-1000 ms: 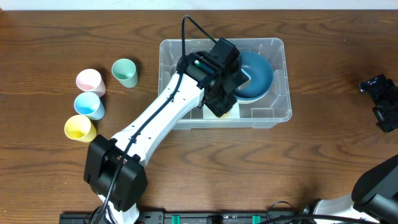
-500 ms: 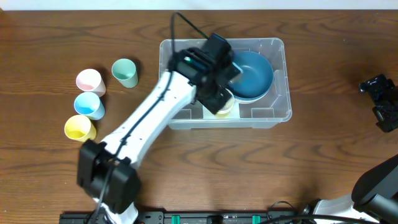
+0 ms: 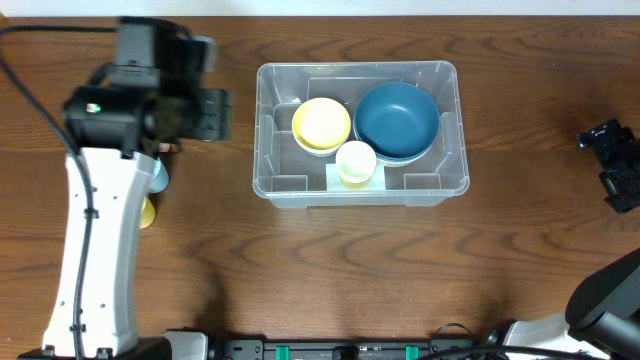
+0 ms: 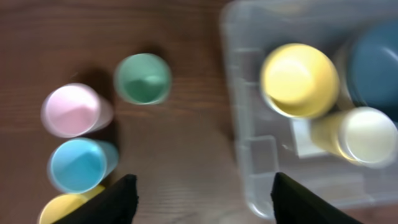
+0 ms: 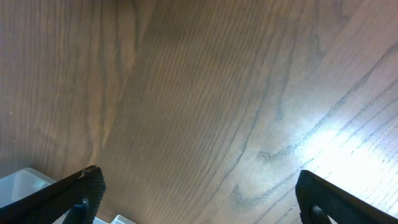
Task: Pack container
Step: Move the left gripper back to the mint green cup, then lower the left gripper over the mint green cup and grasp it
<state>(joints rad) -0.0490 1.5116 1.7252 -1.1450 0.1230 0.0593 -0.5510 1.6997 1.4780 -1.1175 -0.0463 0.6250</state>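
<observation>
The container [image 3: 458, 150], a clear rectangular bin, stands mid-table and holds a yellow bowl [image 3: 321, 124], a blue bowl [image 3: 398, 120] and a cream cup [image 3: 355, 162]. My left gripper [image 3: 220, 113] hovers left of it, above the loose cups. In the left wrist view the left gripper [image 4: 205, 200] is open over bare wood with nothing between its fingers. That view shows a green cup [image 4: 143, 78], a pink cup [image 4: 71, 110], a blue cup [image 4: 78, 165] and a yellow cup [image 4: 62, 208], with the container [image 4: 233, 93] at right. My right gripper [image 3: 612, 165] stays open at the far right edge.
In the overhead view the left arm covers most of the loose cups; only slivers of the blue cup [image 3: 160, 176] and the yellow cup [image 3: 148, 212] show. The right gripper [image 5: 199, 199] hangs over bare wood grain.
My left arm has pulled out of the container and swung left over the cups, its jaws opening wider. The cream cup stays in the container. The right arm has not moved.
</observation>
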